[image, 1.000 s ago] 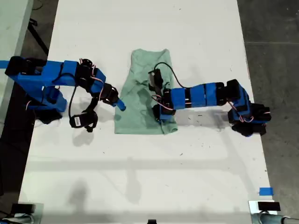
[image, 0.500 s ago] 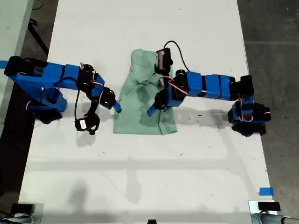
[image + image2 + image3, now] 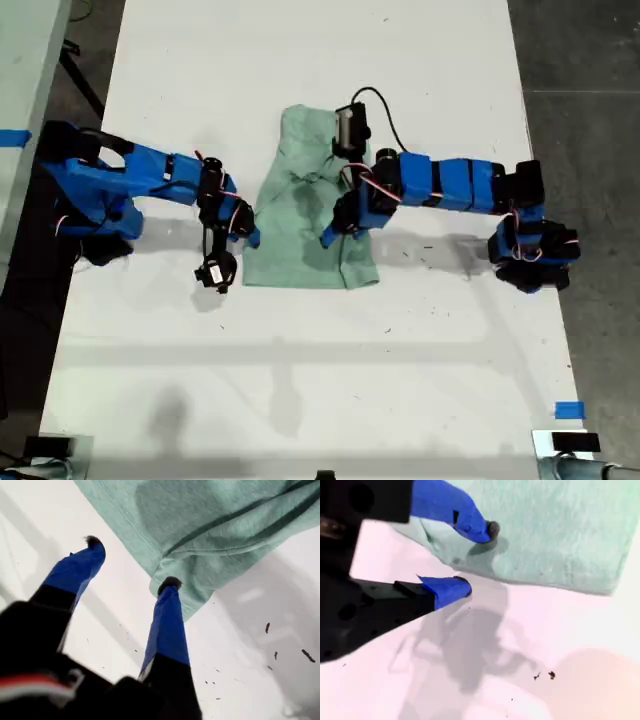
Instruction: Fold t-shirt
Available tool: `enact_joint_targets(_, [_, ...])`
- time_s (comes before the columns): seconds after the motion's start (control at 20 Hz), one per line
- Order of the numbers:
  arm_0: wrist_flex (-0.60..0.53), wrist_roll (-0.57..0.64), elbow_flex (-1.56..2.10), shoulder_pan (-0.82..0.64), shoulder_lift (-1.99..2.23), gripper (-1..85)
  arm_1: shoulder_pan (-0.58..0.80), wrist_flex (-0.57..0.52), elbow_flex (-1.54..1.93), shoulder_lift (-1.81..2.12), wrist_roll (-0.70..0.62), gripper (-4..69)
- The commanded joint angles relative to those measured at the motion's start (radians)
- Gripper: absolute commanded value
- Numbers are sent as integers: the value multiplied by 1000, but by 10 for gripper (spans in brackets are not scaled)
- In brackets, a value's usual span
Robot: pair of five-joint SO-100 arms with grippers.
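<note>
At the exterior view's right: my first end effector, jaws spread wide, nothing between them. One fingertip right at the near lower corner of the t-shirt, where the hem doubles over; touching or just shy of the cloth, cannot tell. Other fingertip out over bare bench, just beside the shirt's side edge.

Centre: t-shirt flat on the bench, already narrowed to a strip, wrinkled in the middle. Long axis up and down in the exterior view, collar end toward the top, straight hem toward the bottom. Shirt lying onward from the first end effector, toward the exterior view's left.

To the exterior view's left: my second end effector, reaching in over the lower half of the shirt, also parted and holding nothing. In its wrist view, one finger above cloth with a shadow close under it, the other above bench beyond the shirt's edge (contact not clear from any view).

Judgement: neither grasp made yet. First end effector nearer a usable corner; second above cloth, far lower corner onward toward the exterior view's bottom left. Likely next fold across the long axis, hem carried toward collar, so both lower corners needed.
</note>
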Motion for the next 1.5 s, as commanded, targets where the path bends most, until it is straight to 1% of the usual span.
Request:
enact_joint_targets(0.0, [-29,-26,-49,-34,-58,152,-6,5,-8,86,-12,265])
enact_joint_targets(0.1, [-18,-26,-87,-41,-100,0,-8,5,-6,86,-12,265])
enact_joint_targets(0.25, [-12,-20,-98,-49,-112,0,-8,5,-2,86,-14,264])
enact_joint_targets(0.35, [17,-11,-91,-54,-98,0,-8,5,5,86,-14,264])
enact_joint_targets(0.5, [144,6,2,-133,60,0,-9,5,29,97,-5,262])
enact_joint_targets(0.6, [196,64,86,-222,273,0,-9,5,37,104,-3,262])
enact_joint_targets(0.7, [259,98,55,-241,416,0,-9,5,38,104,-2,261])
enact_joint_targets(0.75, [270,101,5,-218,408,0,-9,3,38,104,0,261])
enact_joint_targets(0.85, [249,94,-121,-143,276,0,-6,-2,38,104,0,261])
enact_joint_targets(1.0, [225,78,-387,-34,-28,0,-8,-2,38,106,3,260])
enact_joint_targets(1.1, [285,58,-649,21,-244,0,-11,0,40,104,8,259])
enact_joint_targets(1.2, [347,48,-902,46,-430,0,-12,0,41,104,11,259])
enact_joint_targets(1.35, [282,31,-943,29,-532,0,-15,0,46,104,14,259])
enact_joint_targets(1.4, [279,35,-945,12,-557,41,-17,0,48,104,15,259])
enact_joint_targets(1.45, [282,55,-946,0,-560,176,-17,0,51,104,15,259])
